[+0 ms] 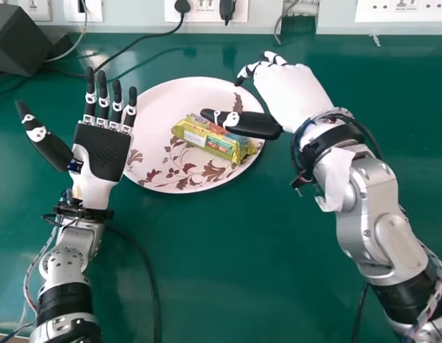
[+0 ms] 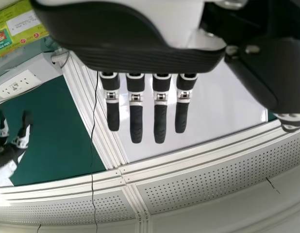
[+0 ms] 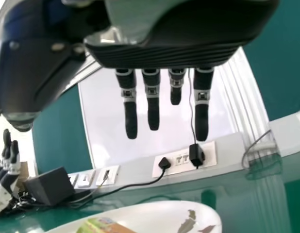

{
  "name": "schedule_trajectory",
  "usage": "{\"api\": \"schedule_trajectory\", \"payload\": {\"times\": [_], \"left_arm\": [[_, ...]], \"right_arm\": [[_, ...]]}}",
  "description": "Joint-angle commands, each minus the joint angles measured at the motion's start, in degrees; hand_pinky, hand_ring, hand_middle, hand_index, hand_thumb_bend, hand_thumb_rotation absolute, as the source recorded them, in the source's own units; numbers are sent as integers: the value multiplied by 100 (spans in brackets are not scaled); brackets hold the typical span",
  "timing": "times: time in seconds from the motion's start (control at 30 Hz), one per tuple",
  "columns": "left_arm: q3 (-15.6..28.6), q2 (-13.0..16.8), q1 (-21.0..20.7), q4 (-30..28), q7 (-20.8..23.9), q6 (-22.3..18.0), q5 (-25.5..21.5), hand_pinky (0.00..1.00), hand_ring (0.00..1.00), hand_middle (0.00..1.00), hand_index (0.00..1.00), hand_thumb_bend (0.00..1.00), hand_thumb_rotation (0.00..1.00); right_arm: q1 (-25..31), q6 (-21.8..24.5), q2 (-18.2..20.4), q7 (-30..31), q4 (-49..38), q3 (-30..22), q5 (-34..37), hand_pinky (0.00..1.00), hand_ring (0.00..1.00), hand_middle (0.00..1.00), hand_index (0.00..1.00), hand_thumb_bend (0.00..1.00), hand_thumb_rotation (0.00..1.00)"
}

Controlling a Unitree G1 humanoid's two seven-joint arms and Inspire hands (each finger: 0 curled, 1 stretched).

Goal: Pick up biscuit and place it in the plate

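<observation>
Nearly all done, by the look of things. Nearest, on the green table point(image 1: 235, 264), the left arm point(image 1: 64, 264), up from the bottom edge of the head view, and the right arm point(image 1: 382, 221), in from the bottom right corner on a slant. Farther on, just beside the left of the plate, the left hand point(image 1: 103, 153), palm up, fingers straight and spread a bit, thumb out to the side, with nothing to hold. Next, the biscuit packet point(image 1: 210, 141), flat and a little slanted in the plate point(image 1: 167, 103), toward the right side and close to the rim. So, picking and placing both done, as far as can be seen. Left to do, most likely: just a lift of the right hand point(image 1: 289, 93), up and away, with no bump to the packet. For now, right hand open over the plate's far right side, fingers nearly straight, thumb out over the packet, not gripping. Touching or not, too hard to tell. Farthest off, by the wall, a black box point(image 1: 21, 39) and white sockets point(image 1: 205, 10).
</observation>
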Motion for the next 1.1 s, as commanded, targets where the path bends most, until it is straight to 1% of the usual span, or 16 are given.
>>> {"api": "schedule_trajectory", "payload": {"times": [0.0, 0.07, 0.23, 0.37, 0.43, 0.53, 0.7, 0.8, 0.93, 1.07], "left_arm": [[3, -106, 460, 287, 53, 24, 159, 75, 75, 77, 84, 100, 81], [2, -112, 470, 263, 73, 36, 148, 74, 75, 77, 84, 100, 81], [3, -118, 491, 216, 127, 42, 144, 72, 75, 77, 84, 100, 81], [-10, -87, 477, 275, 18, 40, 157, 70, 71, 75, 83, 100, 78], [-15, -92, 481, 254, 41, 36, 164, 70, 70, 75, 82, 99, 78], [-8, -79, 470, 277, 52, 69, 158, 71, 72, 76, 83, 100, 79], [11, -90, 454, 297, 57, 82, 161, 68, 72, 77, 82, 100, 80], [10, -80, 443, 310, 37, 88, 171, 66, 71, 76, 82, 99, 79], [16, -61, 425, 362, -18, 87, 173, 68, 71, 76, 82, 100, 80], [6, -49, 413, 378, -24, 71, 204, 66, 72, 77, 82, 100, 81]], "right_arm": [[162, -14, 1, 3, -220, -116, 27, 55, 71, 83, 72, 97, 71], [255, -29, 6, -15, -336, -176, 8, 54, 70, 82, 72, 98, 72], [517, -24, 35, -62, -626, -359, 49, 54, 70, 81, 71, 98, 72], [770, -123, 57, -240, -737, -510, 144, 55, 71, 82, 72, 98, 72], [872, -167, 35, -310, -767, -589, 197, 55, 71, 82, 72, 98, 72], [994, -147, 60, -316, -868, -740, 308, 54, 70, 83, 72, 98, 70], [1229, -136, 120, -410, -1099, -941, 368, 54, 70, 83, 72, 99, 71], [1413, -200, 175, -535, -1211, -1082, 536, 54, 70, 83, 72, 99, 71], [1553, -140, 240, -556, -1325, -1199, 621, 55, 71, 83, 73, 99, 72], [1646, -147, 253, -573, -1427, -1316, 682, 54, 71, 83, 73, 99, 71]]}}
